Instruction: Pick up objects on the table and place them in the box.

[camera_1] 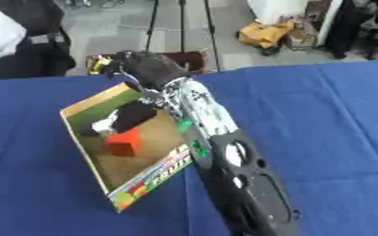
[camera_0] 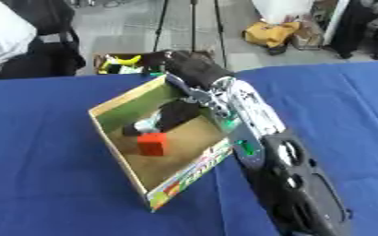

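An open cardboard box [camera_0: 120, 103] with a green inner wall stands tilted on the blue table [camera_0: 39, 152]. Inside it lies a red block [camera_0: 151, 144]. My right arm comes in from the lower right and runs along the box's right side. Its black hand [camera_1: 148, 64] is at the box's far corner, above the rim, seen from behind. I see no object in it. The left hand does not show.
Past the table's far edge a low box [camera_0: 124, 62] with yellow and green items stands on the floor. Blue cloth stretches to the left and right of the cardboard box. A yellow bag [camera_0: 269, 33] lies on the floor further back.
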